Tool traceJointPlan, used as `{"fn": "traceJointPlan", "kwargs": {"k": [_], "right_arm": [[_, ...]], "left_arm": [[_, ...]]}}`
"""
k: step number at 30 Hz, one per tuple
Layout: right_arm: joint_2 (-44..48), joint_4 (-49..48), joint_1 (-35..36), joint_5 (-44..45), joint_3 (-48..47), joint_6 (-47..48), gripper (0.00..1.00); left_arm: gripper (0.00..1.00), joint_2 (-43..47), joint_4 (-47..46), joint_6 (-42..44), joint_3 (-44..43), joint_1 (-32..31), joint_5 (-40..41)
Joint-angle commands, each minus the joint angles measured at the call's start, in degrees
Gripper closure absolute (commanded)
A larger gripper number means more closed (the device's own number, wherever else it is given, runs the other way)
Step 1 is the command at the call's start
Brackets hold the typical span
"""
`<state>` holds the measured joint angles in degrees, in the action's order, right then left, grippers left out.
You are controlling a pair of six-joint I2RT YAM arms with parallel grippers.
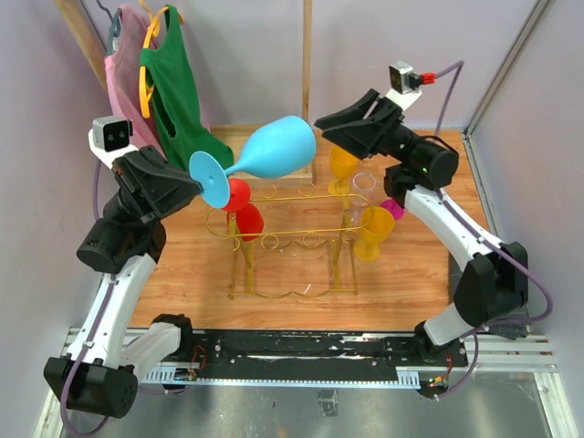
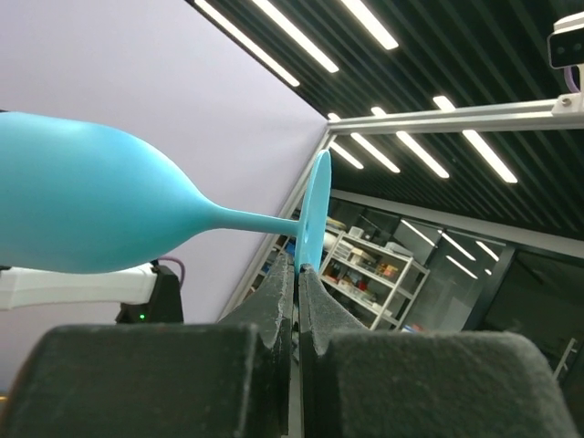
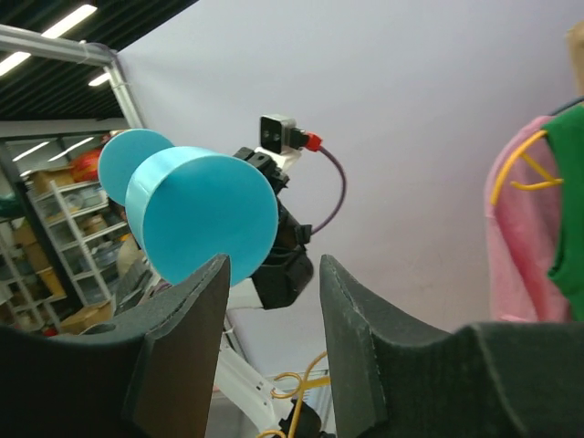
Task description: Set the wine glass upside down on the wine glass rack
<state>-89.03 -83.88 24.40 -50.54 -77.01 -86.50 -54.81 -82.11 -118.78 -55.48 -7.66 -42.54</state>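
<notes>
A light-blue wine glass lies on its side in the air above the gold wine glass rack. My left gripper is shut on the edge of its round foot, and the bowl points right. The right gripper stands open just off the bowl's rim and touches nothing. In the right wrist view the wine glass sits up and left of the right gripper. Gold loops of the rack show below.
A red glass hangs at the rack's left end. Yellow glasses stand on the table by its right end, with a pink one and a clear one nearby. Green and pink garments hang at the back left.
</notes>
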Motion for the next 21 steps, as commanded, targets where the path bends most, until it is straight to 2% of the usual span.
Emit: {"fn": "traceJointPlan", "kwargs": {"k": [1, 7, 10, 11, 13, 16, 21], "right_arm": [[6.78, 0.94, -6.31, 0.75, 3.94, 3.28, 0.54], [15.04, 8.79, -12.25, -1.91, 7.3, 8.2, 0.51], [20.03, 18.86, -12.67, -3.41, 8.63, 16.08, 0.5], [21.88, 23.39, -12.67, -3.34, 8.99, 20.76, 0.5], [25.95, 32.76, -12.7, -2.45, 9.84, 28.33, 0.5], [31.28, 45.32, -12.65, -0.06, 10.55, 37.6, 0.5], [38.41, 56.31, -12.57, 2.44, 11.95, 45.81, 0.49]], "left_arm": [[1.0, 1.43, 7.29, 4.89, -4.72, 0.21, -2.48], [1.0, 3.98, 37.33, 27.66, -11.76, 0.19, -5.04], [1.0, 4.9, 57.46, 42.48, -16.65, 0.2, -3.1], [1.0, 4.96, 61.59, 45.87, -17.7, 0.19, -2.13], [1.0, 4.69, 66.47, 49.75, -18.58, 0.19, -0.72], [1.0, 3.77, 68.65, 51.41, -17.59, 0.21, -0.16], [1.0, 1.86, 68.36, 52.82, -14.01, 0.19, 0.64]]}}
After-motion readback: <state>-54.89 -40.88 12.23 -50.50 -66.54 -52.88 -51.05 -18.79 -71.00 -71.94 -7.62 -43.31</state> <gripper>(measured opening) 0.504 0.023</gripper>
